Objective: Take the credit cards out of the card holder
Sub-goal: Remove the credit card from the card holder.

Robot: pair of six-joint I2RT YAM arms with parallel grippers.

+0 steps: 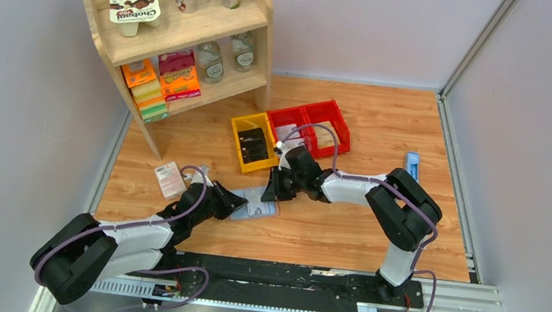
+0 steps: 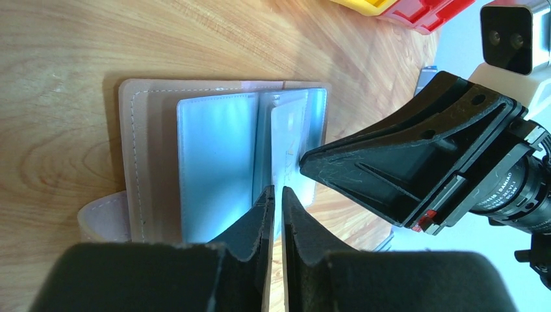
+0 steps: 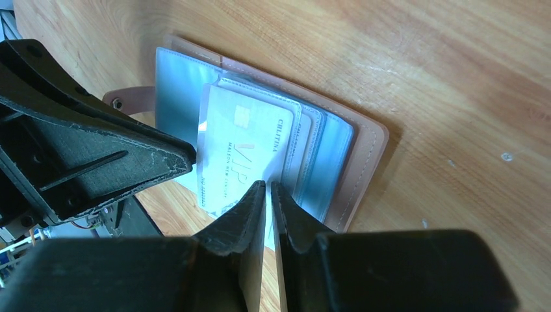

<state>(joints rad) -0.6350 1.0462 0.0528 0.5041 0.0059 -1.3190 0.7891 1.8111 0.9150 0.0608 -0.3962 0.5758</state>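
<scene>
Brown card holder [image 1: 259, 205] lies open near the front edge of the desk [image 1: 342, 231]. Left tool [image 2: 276, 195] works at a white card [image 3: 240, 153] to pull it out; right tool pinches the clear page to steady it.

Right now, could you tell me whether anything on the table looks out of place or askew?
One credit card, printed VIP, sits partly out of its sleeve in the open card holder. The right pincer is closed on the sleeve's edge. Nothing else stands out.
</scene>
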